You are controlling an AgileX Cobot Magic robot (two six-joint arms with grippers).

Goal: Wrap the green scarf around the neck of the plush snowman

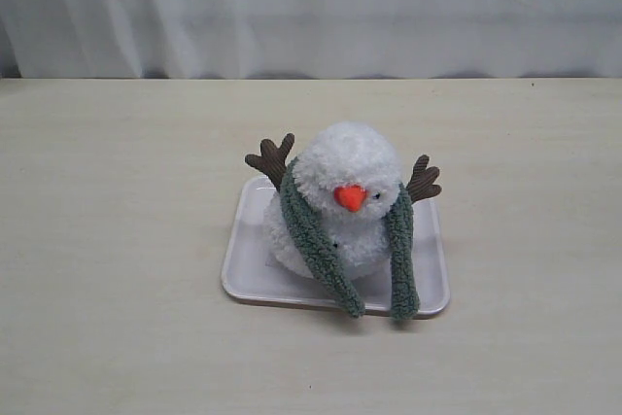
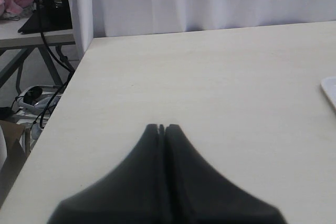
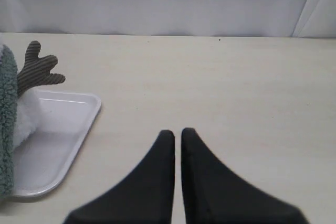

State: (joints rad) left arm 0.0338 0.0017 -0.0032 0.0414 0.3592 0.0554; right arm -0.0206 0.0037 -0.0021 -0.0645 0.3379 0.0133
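The plush snowman [image 1: 347, 167] sits upright on a white tray [image 1: 243, 274]. The green scarf [image 1: 309, 230] lies around its neck, which it hides, and both ends hang down the front onto the tray's near rim. Neither gripper shows in the exterior view. My left gripper [image 2: 161, 127] is shut and empty over bare table, well away from the snowman. My right gripper [image 3: 177, 132] hovers beside the tray [image 3: 58, 145], its fingers nearly together with nothing between them. In that view the scarf [image 3: 6, 129] and a brown twig arm [image 3: 38, 72] show at the edge.
The table is light wood with a white curtain behind it. Its edge appears in the left wrist view, with cables and a stand [image 2: 50, 3] beyond. A corner of the tray [image 2: 331, 90] shows there too.
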